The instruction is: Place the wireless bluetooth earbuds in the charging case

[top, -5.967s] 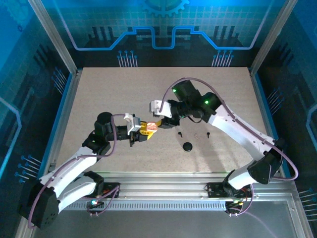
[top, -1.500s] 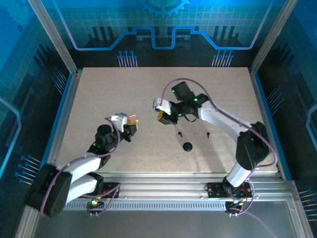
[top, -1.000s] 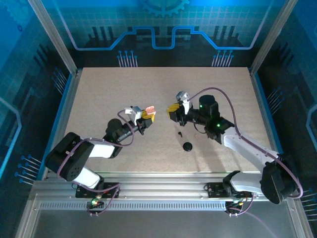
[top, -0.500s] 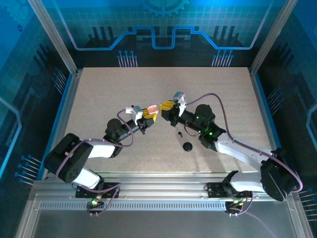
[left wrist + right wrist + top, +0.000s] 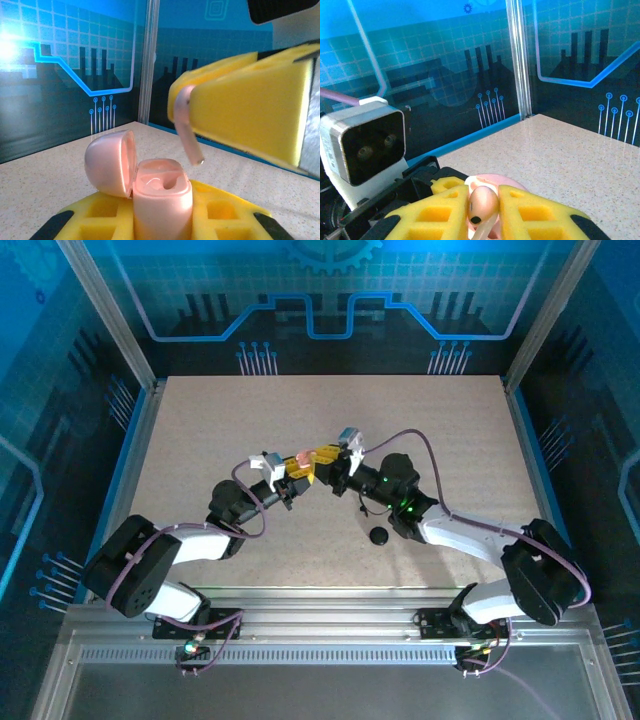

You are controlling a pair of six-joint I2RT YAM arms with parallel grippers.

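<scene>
My left gripper (image 5: 297, 471) is shut on the body of a pale pink charging case (image 5: 162, 200), held upright above the table. Its domed lid (image 5: 110, 162) hangs open to the left, and the sockets inside look empty. My right gripper (image 5: 325, 455) meets it from the right, shut on a pale pink earbud (image 5: 482, 204) between its yellow pads (image 5: 530, 212). The earbud's stem (image 5: 189, 142) points down, just above and to the right of the case opening and apart from it. The pink case (image 5: 495, 181) peeks out behind the earbud.
A round black puck (image 5: 378, 535) lies on the speckled table (image 5: 200, 430) just under the right forearm. The left wrist camera block (image 5: 365, 142) sits close in front of the right gripper. Blue walls and metal posts enclose the table on three sides.
Over the last second my right gripper swung left with the earbud and closed up to the left gripper, which stayed almost still with the open case. Their tips now nearly touch.
</scene>
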